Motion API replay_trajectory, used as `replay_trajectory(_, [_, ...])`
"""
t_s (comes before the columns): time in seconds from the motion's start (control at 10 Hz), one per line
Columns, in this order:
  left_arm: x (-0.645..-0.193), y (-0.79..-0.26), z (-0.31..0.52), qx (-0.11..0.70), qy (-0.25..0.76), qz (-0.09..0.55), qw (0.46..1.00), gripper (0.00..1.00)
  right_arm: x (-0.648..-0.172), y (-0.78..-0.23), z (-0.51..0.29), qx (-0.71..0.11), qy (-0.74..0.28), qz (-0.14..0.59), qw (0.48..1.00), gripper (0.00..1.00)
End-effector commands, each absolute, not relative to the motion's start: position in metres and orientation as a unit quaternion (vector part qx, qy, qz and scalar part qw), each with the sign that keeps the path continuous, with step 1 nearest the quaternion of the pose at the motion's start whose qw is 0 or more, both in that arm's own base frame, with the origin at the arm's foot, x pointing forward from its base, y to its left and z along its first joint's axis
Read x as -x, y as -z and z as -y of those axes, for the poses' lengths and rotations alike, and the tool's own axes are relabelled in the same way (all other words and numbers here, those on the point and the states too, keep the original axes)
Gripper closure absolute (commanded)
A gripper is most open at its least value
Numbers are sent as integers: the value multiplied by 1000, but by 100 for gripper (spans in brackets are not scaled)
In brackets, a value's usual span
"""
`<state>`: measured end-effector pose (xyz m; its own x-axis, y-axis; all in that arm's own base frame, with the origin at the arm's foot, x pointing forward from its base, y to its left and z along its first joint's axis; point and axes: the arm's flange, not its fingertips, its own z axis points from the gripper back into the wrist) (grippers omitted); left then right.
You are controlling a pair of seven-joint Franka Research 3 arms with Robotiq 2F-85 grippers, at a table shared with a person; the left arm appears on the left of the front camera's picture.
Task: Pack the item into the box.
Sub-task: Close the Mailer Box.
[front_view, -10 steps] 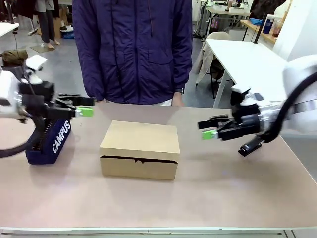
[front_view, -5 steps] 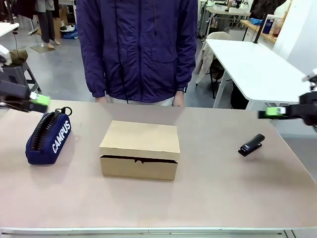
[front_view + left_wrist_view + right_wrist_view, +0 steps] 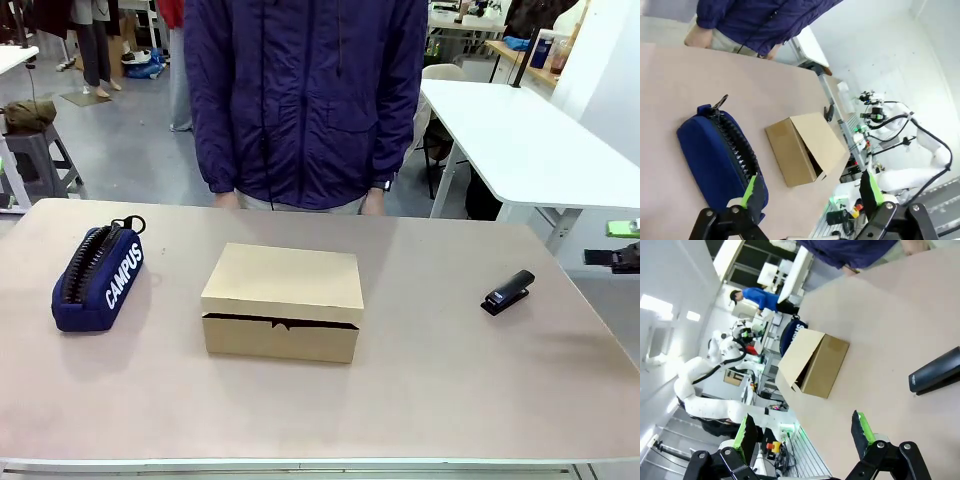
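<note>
Matte brown cardboard box, rectangular, lid down, sits mid-table. Left of it: ribbed navy fabric case. Right: glossy black stapler. Left gripper and right gripper gape wide, empty.

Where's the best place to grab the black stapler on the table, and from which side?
Probably across the middle of the black stapler, coming down from above. It lies flat and alone on the table, long and narrow, angled with one end toward the far right. Turn the tool so its fingers close on the two long sides.
</note>
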<state>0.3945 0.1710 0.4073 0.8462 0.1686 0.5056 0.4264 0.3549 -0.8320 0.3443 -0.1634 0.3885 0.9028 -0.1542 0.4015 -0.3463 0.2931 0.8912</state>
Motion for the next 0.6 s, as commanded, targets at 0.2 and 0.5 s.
replay_trajectory(0.2, [-395,-414,-165,548,91,263,789,0,-344,-389,163,-591,-62,212,776,0])
replay_trajectory(0.5, [-395,-414,-165,548,91,263,789,0,-344,-389,163,-591,-62,212,776,0])
